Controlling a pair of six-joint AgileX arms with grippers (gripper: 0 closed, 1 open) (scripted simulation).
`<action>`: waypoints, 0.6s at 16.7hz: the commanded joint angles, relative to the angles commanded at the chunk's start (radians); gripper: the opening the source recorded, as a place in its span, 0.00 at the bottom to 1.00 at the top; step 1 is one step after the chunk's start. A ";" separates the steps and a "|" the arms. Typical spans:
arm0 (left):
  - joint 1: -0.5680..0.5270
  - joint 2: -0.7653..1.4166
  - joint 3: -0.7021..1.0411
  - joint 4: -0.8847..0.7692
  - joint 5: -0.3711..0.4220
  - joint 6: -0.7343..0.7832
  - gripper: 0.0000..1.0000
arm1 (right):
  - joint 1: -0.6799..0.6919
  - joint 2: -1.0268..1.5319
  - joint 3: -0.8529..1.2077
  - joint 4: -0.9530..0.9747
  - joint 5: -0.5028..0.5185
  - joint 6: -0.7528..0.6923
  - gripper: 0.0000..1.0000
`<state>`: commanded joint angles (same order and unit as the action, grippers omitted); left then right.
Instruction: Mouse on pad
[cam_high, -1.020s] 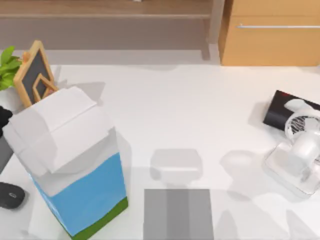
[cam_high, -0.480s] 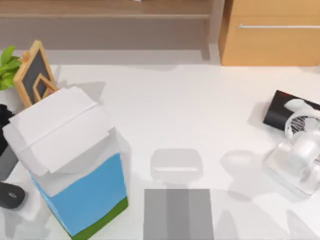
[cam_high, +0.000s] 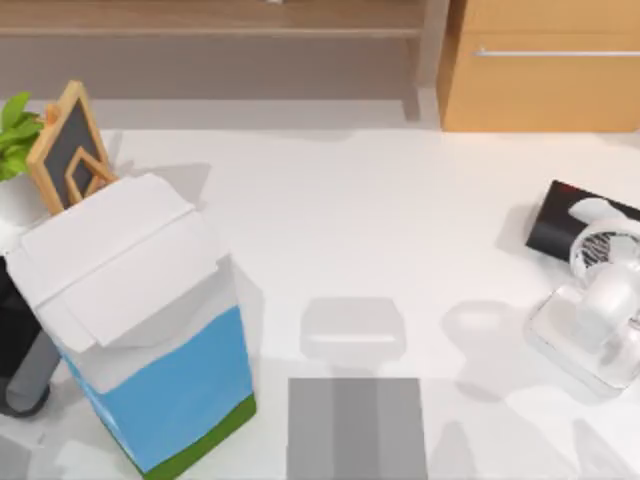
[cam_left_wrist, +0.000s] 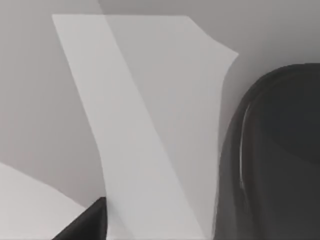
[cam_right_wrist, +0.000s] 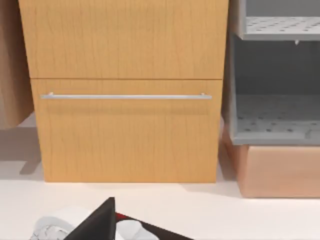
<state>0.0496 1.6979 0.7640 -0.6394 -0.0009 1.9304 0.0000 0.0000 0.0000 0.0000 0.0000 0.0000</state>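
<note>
White table (cam_high: 400, 230) open mid-span, left end effector (cam_high: 22, 385) at left edge — on mouse (cam_left_wrist: 280, 160), grip unclear, pad (cam_high: 357, 428) bare.

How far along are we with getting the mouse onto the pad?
Nothing looks done yet: the pad lies bare at the table's front middle. In hand: the left arm is over the mouse beside the carton at the table's left edge, the mouse close under its wrist camera. Left: grasp, carry, set down.
</note>
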 joint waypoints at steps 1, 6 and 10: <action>0.000 0.000 0.000 0.000 0.000 0.000 1.00 | 0.000 0.000 0.000 0.000 0.000 0.000 1.00; 0.000 0.000 0.000 0.000 0.000 0.000 0.77 | 0.000 0.000 0.000 0.000 0.000 0.000 1.00; 0.000 0.000 0.000 0.000 0.000 0.000 0.47 | 0.000 0.000 0.000 0.000 0.000 0.000 1.00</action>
<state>0.0496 1.6979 0.7640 -0.6394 -0.0009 1.9304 0.0000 0.0000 0.0000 0.0000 0.0000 0.0000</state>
